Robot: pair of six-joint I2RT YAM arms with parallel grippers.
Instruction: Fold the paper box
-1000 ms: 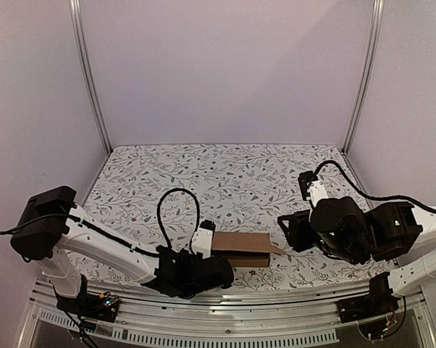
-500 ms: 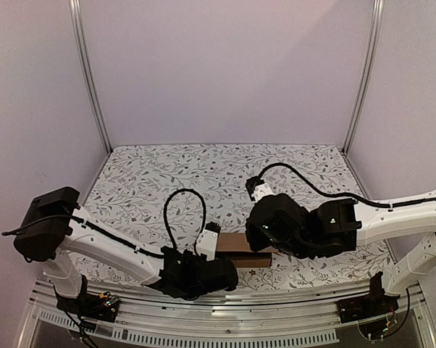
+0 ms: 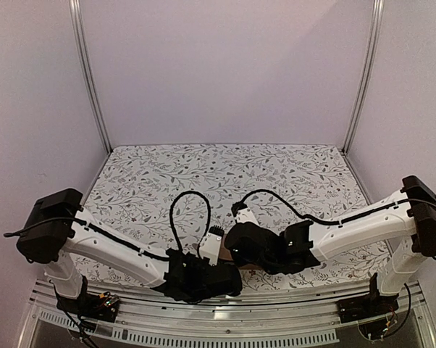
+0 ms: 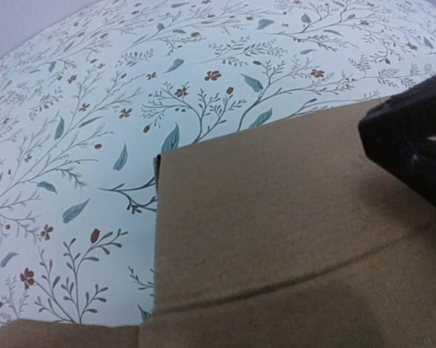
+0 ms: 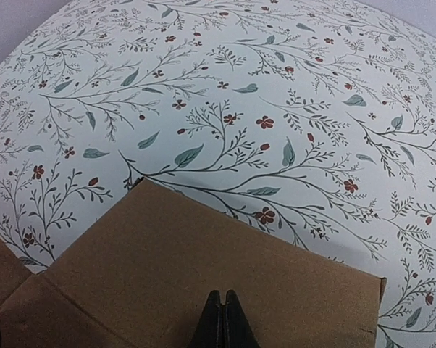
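Observation:
The paper box is plain brown cardboard with a crease across its near part, and it fills the lower right of the left wrist view. My left gripper's own fingers do not show there. From above, only a sliver of the paper box shows between the two black wrists. The left wrist sits at the box's near left end. My right gripper is shut, with nothing between its fingers and its tips together over the box's top panel. Its black body reaches in over the box from the right.
The table carries a floral-patterned cloth and is enclosed by white walls and metal posts. Both arms crowd the near middle. A black cable loops up above the left wrist.
My right arm has swung left from the table's right side to over the box, and its jaws have closed. The left wrist has shifted slightly right beside the box.

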